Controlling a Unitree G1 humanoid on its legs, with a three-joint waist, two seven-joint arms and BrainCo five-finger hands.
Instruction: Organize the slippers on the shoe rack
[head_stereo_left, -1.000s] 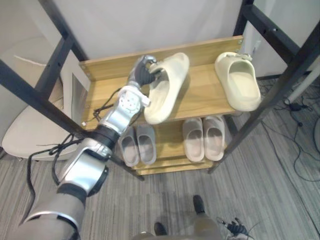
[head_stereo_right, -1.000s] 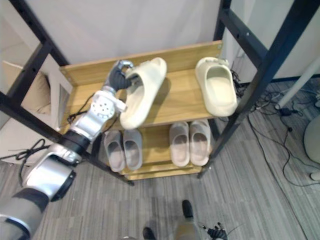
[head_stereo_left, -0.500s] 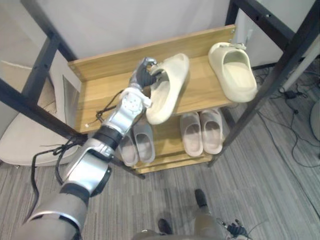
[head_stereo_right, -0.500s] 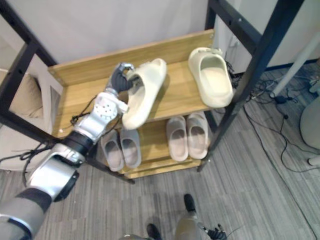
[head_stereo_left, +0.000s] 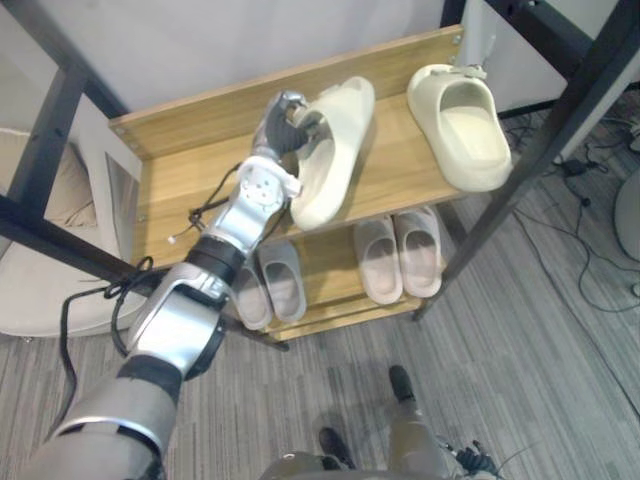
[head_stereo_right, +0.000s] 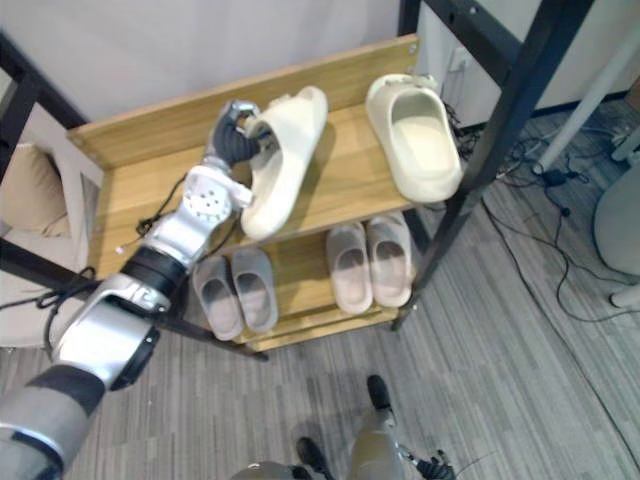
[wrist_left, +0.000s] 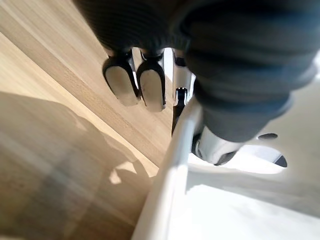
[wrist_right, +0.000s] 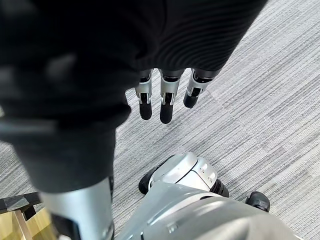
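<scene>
We note the left hand (head_stereo_left: 286, 122) clamped on a cream slipper (head_stereo_left: 335, 150) tilted over the top shelf (head_stereo_left: 400, 178), right hand (wrist_right: 167, 102) slack-fingered.

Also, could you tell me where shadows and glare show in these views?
Left eye view: the cream slipper in the left hand casts a shadow on the top shelf beside it. Left wrist view: the slipper looks washed-out bright, and a shadow darkens the shelf.
</scene>
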